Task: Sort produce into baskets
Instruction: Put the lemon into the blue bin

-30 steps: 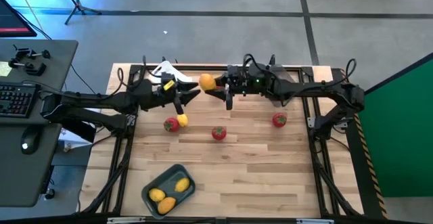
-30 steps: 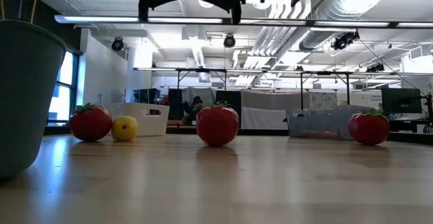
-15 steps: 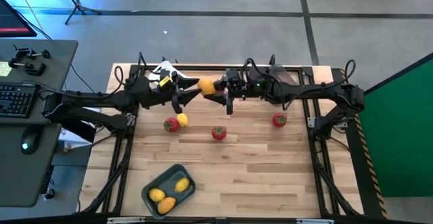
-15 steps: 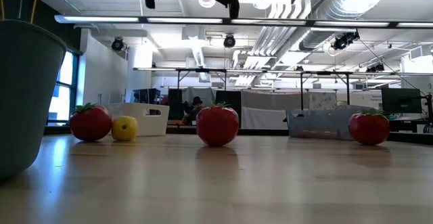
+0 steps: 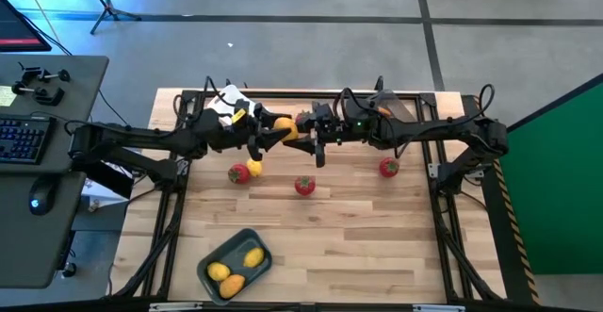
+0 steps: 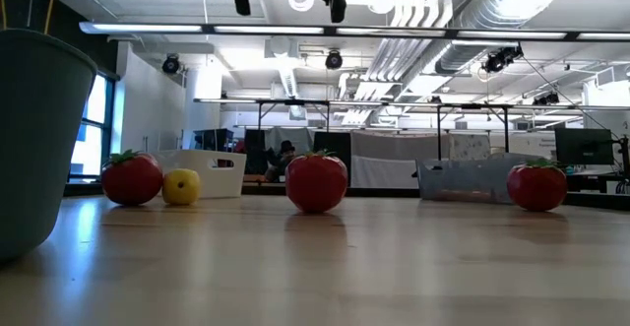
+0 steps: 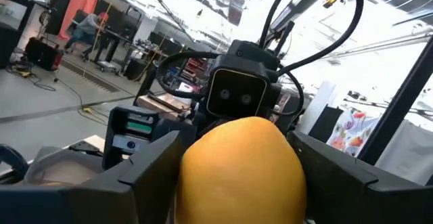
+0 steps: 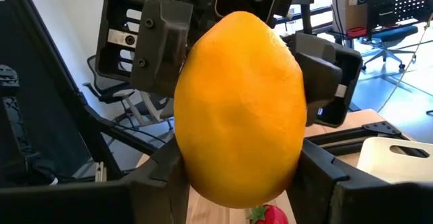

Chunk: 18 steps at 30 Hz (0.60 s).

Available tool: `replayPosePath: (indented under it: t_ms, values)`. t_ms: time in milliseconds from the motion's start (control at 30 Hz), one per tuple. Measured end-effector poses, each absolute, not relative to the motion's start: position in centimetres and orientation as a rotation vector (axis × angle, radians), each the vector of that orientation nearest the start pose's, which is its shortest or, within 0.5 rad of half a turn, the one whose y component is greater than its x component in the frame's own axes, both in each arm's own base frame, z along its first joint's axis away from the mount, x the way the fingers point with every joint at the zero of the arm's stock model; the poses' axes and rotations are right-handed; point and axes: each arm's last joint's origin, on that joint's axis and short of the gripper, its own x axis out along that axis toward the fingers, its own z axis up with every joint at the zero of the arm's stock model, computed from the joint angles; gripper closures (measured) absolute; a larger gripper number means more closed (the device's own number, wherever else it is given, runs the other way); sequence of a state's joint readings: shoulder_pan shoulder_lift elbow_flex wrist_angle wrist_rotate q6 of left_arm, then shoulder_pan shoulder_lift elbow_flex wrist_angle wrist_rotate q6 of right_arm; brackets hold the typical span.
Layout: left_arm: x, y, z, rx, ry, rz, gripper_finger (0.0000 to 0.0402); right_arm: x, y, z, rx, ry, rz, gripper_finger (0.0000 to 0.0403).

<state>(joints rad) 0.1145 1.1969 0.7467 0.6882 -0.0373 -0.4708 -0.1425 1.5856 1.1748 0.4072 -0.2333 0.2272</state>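
Orange fruit (image 5: pixel 285 127) hangs above the table's far middle, clamped in the right gripper (image 5: pixel 300 131). Left gripper (image 5: pixel 269 134) faces it with fingers spread wide on either side, not yet pinching. The fruit's long axis lies across both sets of fingers; both arms are equally near.

fruit (image 5: pixel 285 128) between both grippers, above table (image 5: pixel 358 237)

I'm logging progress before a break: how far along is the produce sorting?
Done: three yellow-orange fruits lie in the grey-blue basket. In hand: the right pincer holds an orange fruit in mid-air, with the left pincer open around it, apparently a handover. Left: four red fruits and a small yellow fruit remain on the table.
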Motion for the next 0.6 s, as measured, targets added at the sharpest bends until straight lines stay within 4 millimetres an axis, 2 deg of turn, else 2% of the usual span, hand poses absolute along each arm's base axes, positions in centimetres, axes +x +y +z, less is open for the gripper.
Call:
replayPosePath:
  t_ms: [300,600]
  values:
    - [26.54,3.15,31.58,-0.474,-0.253,0.091,0.0217,36.56,-4.58,32.29,0.226,0.028,0.090,0.0222]
    - [25.79,3.13,32.20,-0.475,-0.252,0.047,0.0220,36.62,-4.35,32.24,0.205,0.031,0.049,0.0157]
